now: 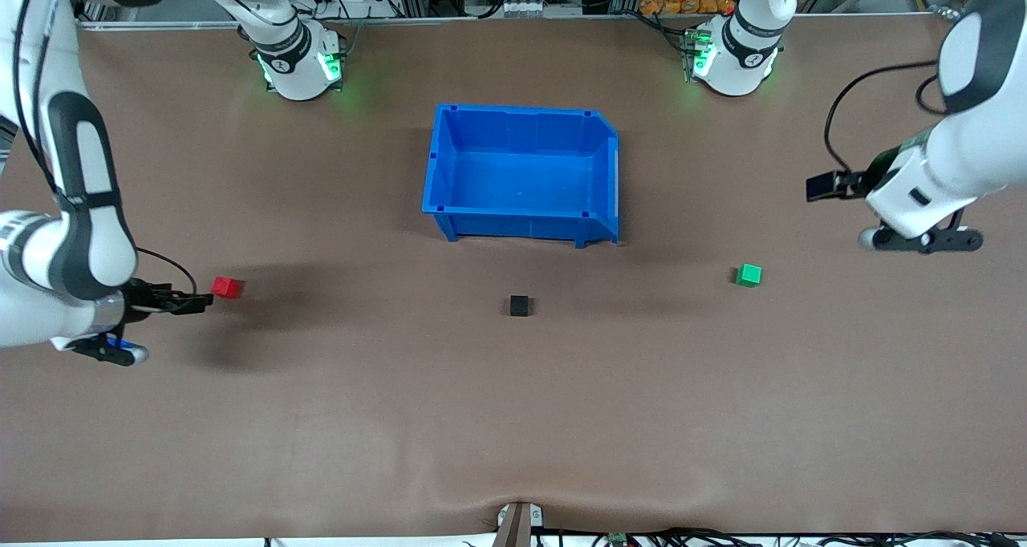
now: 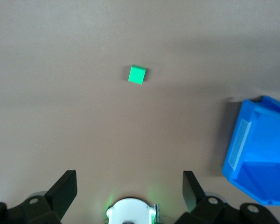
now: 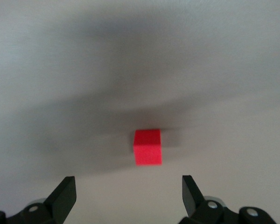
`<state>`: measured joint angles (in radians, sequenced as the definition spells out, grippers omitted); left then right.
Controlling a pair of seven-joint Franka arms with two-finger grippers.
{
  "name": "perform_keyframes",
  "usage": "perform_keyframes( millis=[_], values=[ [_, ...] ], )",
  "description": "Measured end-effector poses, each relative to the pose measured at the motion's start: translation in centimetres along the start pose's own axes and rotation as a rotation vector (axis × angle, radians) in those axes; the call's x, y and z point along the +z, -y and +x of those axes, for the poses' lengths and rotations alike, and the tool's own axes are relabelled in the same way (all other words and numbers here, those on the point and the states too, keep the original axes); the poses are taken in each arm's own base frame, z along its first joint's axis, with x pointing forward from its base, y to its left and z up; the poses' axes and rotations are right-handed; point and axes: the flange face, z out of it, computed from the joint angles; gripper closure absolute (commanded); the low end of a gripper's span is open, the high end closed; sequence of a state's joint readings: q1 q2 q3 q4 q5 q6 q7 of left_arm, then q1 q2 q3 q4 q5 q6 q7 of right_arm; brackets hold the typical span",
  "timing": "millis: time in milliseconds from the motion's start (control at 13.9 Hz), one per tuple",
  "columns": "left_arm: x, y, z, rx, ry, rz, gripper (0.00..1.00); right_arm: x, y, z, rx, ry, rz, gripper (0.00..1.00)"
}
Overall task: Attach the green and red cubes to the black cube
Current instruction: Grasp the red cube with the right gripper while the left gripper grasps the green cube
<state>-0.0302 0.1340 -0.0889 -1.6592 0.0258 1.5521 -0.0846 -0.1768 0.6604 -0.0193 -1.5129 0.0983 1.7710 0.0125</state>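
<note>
On the table, black cube point(image 1: 520, 305): seen nearer the front camera than the blue bin point(image 1: 521, 172).
Red cube point(image 1: 226, 287): untouched, toward the right arm's end.
Green cube point(image 1: 748, 275): untouched (left arm's end).
Right gripper point(image 3: 126, 196): spread wide beside the red cube.
Left gripper point(image 2: 129, 192): spread wide, held over bare table.

My right gripper point(image 3: 129, 196) hangs over the bare table point(image 3: 233, 70) with its fingers point(image 3: 63, 193) spread wide; the red cube point(image 3: 147, 147) sits ahead of them, untouched.
</note>
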Motion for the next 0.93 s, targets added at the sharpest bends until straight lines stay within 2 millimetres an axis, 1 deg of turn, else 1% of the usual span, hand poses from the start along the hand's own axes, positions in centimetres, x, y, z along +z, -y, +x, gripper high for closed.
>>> perform_keyframes(
  millis=[72,144,216,287,359,575,647,790,934],
  values=[
    [1.7,-0.1,0.8,0.001,-0.009,-0.002,0.00,1.2,-0.1,0.5,-0.001,0.009,-0.004,0.01],
    [3.6,-0.2,1.4,0.003,-0.022,-0.004,0.00,2.3,-0.3,0.7,-0.002,0.022,-0.012,0.06],
    [5.7,-0.4,1.8,0.005,-0.036,-0.005,0.00,3.4,-0.5,1.0,-0.003,0.035,-0.022,0.17],
    [7.9,-0.5,2.1,0.007,-0.049,-0.007,0.00,4.4,-0.6,1.3,-0.004,0.045,-0.027,0.30],
    [10.0,-0.6,2.2,0.008,-0.063,-0.008,0.00,5.2,-0.7,1.5,-0.004,0.053,-0.028,0.41],
    [16.1,-0.5,2.0,0.007,-0.119,-0.016,0.00,7.7,-0.9,1.7,-0.002,0.090,-0.031,0.90],
    [17.9,-0.1,1.8,0.000,-0.135,-0.019,0.00,8.2,-1.0,1.7,-0.002,0.095,-0.032,1.00],
    [20.7,0.8,1.4,-0.010,-0.147,-0.023,0.00,8.2,-1.0,1.7,-0.002,0.095,-0.033,1.00],
    [23.2,0.9,1.5,0.011,-0.144,-0.009,0.00,8.1,-0.8,1.7,0.017,0.098,-0.025,1.00]
  ],
)
